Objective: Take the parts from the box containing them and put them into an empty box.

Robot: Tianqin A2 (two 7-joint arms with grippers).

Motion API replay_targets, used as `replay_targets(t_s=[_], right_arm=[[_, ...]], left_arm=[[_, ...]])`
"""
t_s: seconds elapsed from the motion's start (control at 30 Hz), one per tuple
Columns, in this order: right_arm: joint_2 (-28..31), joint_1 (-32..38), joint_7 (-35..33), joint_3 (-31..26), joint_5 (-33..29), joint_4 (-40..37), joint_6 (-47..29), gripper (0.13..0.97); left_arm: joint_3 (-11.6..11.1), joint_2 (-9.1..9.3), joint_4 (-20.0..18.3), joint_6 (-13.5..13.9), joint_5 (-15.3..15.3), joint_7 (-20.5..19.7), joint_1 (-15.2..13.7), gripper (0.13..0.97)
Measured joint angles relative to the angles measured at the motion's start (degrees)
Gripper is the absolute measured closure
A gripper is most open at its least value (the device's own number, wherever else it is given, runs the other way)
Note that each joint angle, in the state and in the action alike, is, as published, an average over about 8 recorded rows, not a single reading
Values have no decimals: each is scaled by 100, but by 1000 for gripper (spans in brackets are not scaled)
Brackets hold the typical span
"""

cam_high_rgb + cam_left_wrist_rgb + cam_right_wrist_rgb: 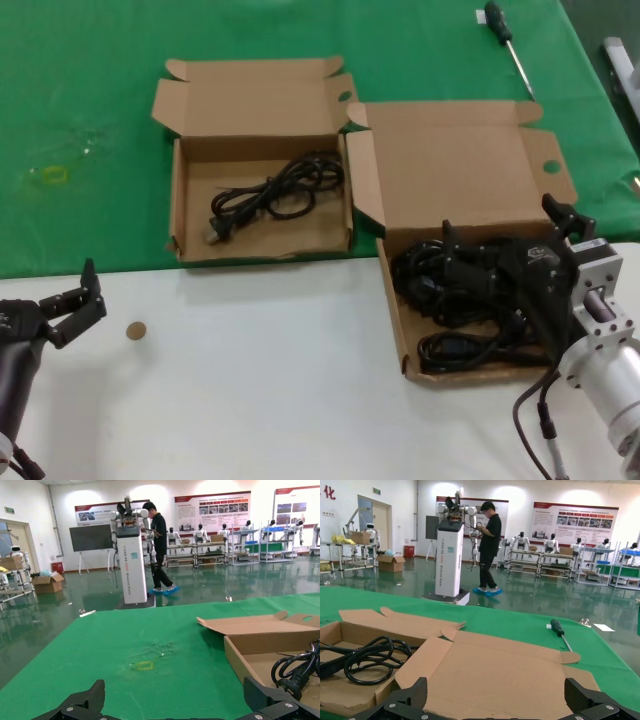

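Right gripper (470, 262) hovers above the tall-lidded box (455, 170), fingers spread wide above the black cord bundles (450, 348), gripping nothing visibly. One cord (268, 195) lies in the shorter-lidded box (250, 110) just beside it, on the green cloth (80, 120). Left gripper (80, 300) hangs open and empty over the white table (250, 380). Screwdriver (505, 40) lies beyond the boxes.
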Motion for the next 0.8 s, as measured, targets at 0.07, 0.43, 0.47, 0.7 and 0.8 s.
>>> replay_targets(t_s=[0.07,0.43,0.47,0.7,0.8], right_arm=[[0,0,0,0,0,0,0,129],[0,0,0,0,0,0,0,129],[0,0,0,0,0,0,0,129],[0,0,0,0,0,0,0,129],[0,0,0,0,0,0,0,129]], left_arm=[[0,0,0,0,0,0,0,132],[0,0,0,0,0,0,0,132],[0,0,0,0,0,0,0,132],[0,0,0,0,0,0,0,132],[0,0,0,0,0,0,0,132]])
